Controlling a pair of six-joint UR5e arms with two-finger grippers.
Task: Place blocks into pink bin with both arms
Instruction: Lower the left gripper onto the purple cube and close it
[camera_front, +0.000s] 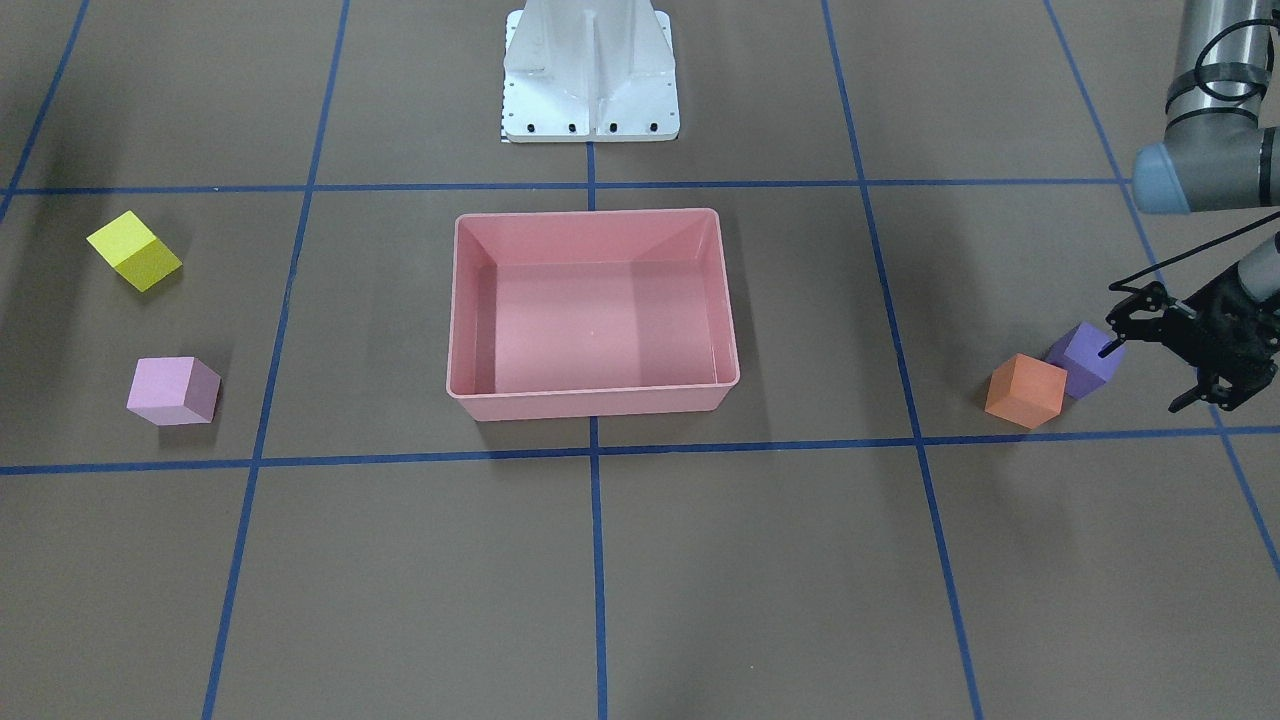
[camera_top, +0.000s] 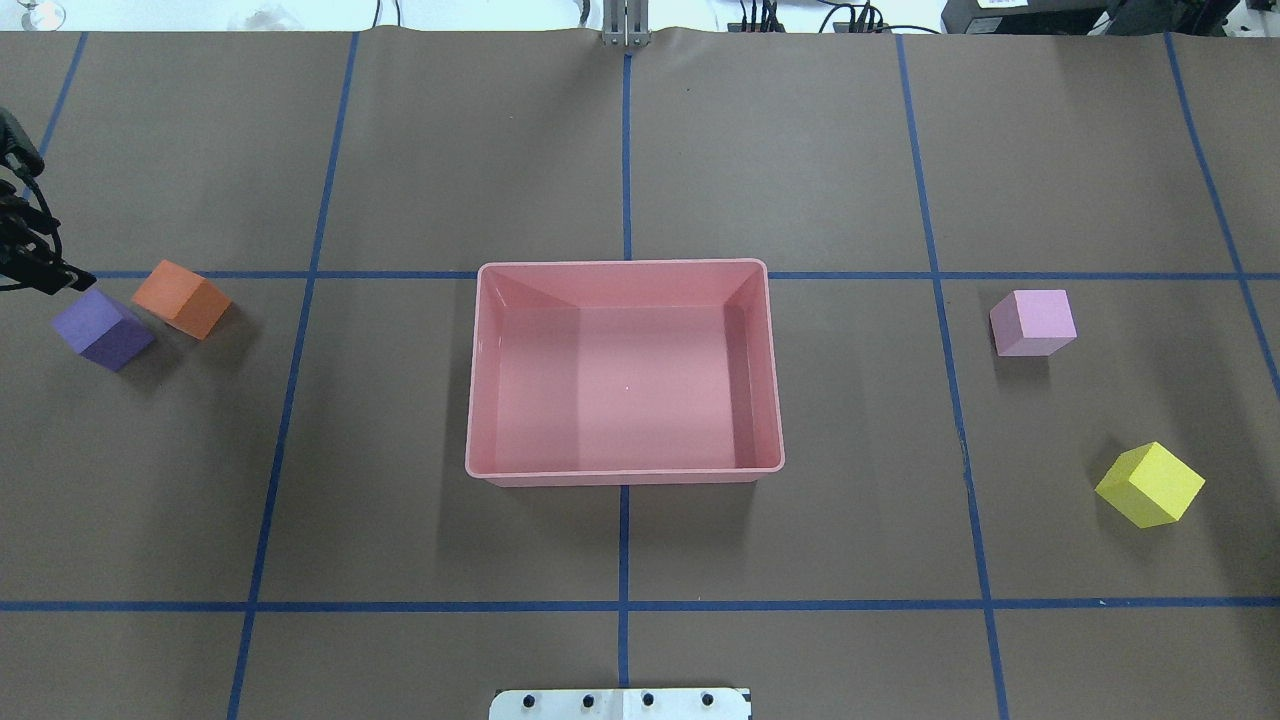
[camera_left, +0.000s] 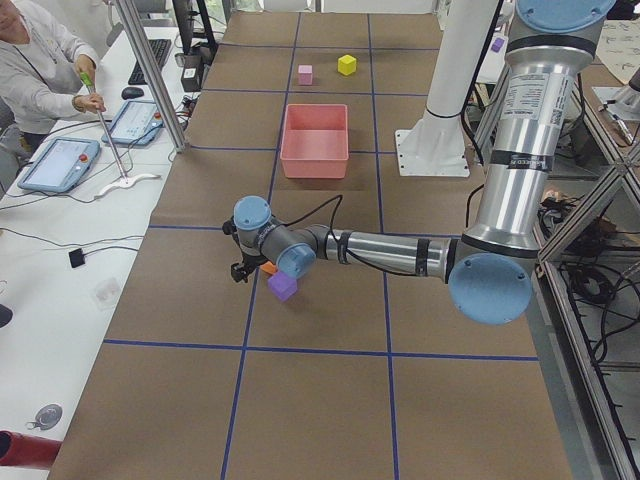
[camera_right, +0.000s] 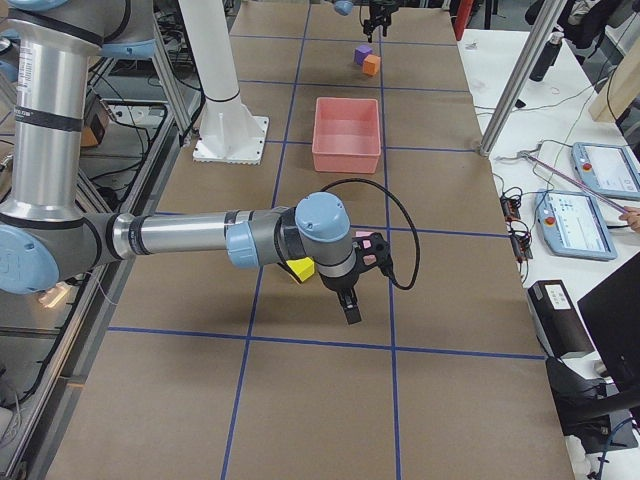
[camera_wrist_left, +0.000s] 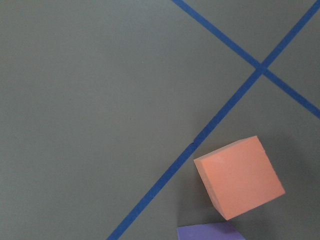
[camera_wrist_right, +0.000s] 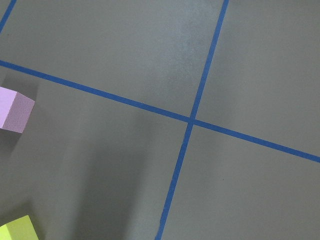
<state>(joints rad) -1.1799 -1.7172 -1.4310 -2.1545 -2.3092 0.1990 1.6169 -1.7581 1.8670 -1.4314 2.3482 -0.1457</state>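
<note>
The pink bin (camera_front: 590, 400) (camera_top: 620, 475) stands empty at the table's middle. The orange cube (camera_front: 1025, 390) (camera_top: 182, 298) and the purple cube (camera_front: 1085, 360) (camera_top: 103, 328) sit side by side on the robot's left. My left gripper (camera_front: 1142, 378) hovers open just outside the purple cube, holding nothing. The left wrist view shows the orange cube (camera_wrist_left: 239, 176) and a sliver of the purple one (camera_wrist_left: 210, 232). The yellow cube (camera_front: 135, 250) (camera_top: 1150, 485) and the light pink cube (camera_front: 173, 390) (camera_top: 1033, 322) lie on the robot's right. My right gripper (camera_right: 350, 305) shows only in the exterior right view, over those two cubes; it is open.
The white pedestal base (camera_front: 590, 80) stands behind the bin. Blue tape lines (camera_top: 625, 605) grid the brown table. Operators with tablets (camera_left: 60, 160) sit at a side bench past the table's far edge.
</note>
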